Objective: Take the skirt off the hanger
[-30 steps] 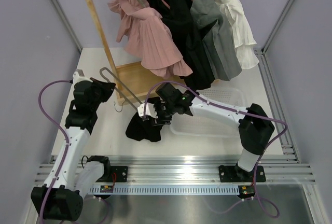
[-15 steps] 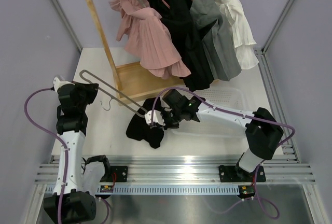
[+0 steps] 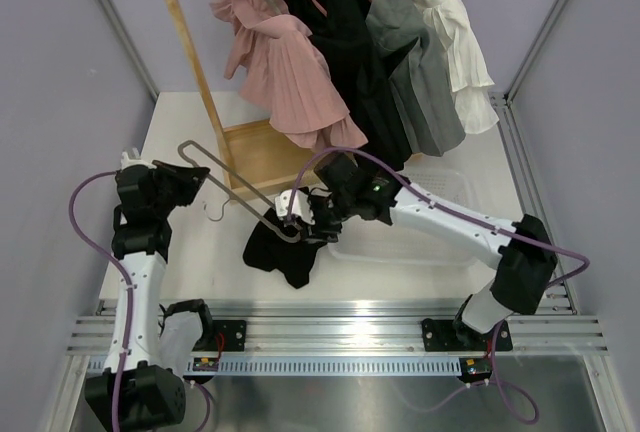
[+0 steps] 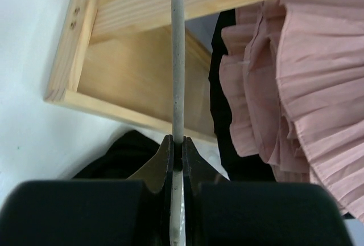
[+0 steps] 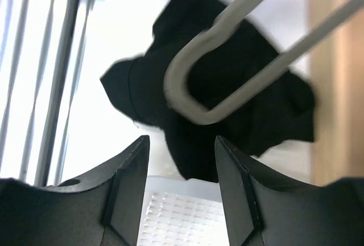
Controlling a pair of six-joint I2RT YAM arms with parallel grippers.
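Shifted back toward the rack (image 3: 198,82), the left gripper (image 4: 177,143) stays clamped on the hanger (image 3: 232,190). The right gripper (image 3: 300,214) hangs half-open, holding nothing. At its seven o'clock, the black skirt (image 3: 275,252) lies heaped on the table (image 3: 190,252).

Skirt (image 5: 142,92) blurred in right wrist view, hanger (image 5: 172,83) arms cut off at edge

Black skirt (image 3: 275,252), pale grey hanger (image 4: 177,58)

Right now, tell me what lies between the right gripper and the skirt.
The grey looped end of the hanger, above the skirt, ahead of the open right gripper; the right wrist view shows it.
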